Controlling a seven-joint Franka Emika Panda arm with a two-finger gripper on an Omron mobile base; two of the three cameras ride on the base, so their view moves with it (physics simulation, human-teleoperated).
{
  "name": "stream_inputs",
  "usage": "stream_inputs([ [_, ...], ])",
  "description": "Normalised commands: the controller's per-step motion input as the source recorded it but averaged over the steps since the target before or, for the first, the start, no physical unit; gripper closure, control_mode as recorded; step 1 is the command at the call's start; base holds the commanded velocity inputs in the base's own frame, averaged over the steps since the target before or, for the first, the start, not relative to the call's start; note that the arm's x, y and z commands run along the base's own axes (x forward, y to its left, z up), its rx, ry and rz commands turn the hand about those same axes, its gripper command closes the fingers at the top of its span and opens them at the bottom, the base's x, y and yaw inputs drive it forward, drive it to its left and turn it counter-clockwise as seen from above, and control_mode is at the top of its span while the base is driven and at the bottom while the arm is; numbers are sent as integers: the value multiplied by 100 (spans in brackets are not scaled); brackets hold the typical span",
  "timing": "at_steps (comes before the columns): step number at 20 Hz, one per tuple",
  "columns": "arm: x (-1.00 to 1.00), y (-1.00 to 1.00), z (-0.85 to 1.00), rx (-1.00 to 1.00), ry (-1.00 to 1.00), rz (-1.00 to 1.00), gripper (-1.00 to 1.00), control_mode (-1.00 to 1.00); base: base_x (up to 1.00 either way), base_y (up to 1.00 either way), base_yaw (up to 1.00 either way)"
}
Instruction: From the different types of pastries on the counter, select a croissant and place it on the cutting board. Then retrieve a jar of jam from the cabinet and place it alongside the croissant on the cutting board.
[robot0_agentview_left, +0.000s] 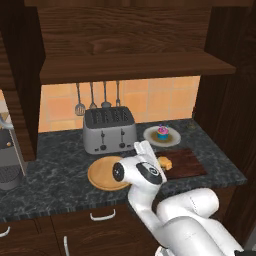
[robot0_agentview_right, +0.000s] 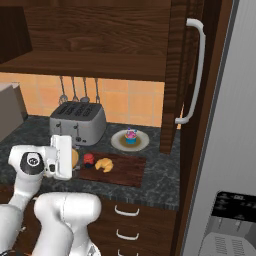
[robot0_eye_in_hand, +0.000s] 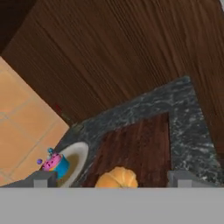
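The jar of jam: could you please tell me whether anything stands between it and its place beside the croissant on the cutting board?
Nothing does: the jar of jam already stands on the cutting board, just left of the croissant.

Both base views look down from behind, sharing the flat reddish-brown wooden cutting board (robot0_agentview_left: 184, 162); the hand view looks across it from low beside its left edge.

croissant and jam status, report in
Tool open, empty, just left of board. Croissant and jam jar both on cutting board, side by side. Nothing in the way.
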Motion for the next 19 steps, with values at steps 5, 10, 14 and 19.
stream_inputs([
  [5, -100, -43, 38, 0, -68, 0, -100, -100, 0, 0, 0],
  [10, -100, -32, 38, 0, -70, 0, -100, -100, 0, 0, 0],
  [14, -100, -28, 48, 0, -71, 0, -100, -100, 0, 0, 0],
  [19, -100, -24, 56, 0, -70, 0, -100, -100, 0, 0, 0],
])
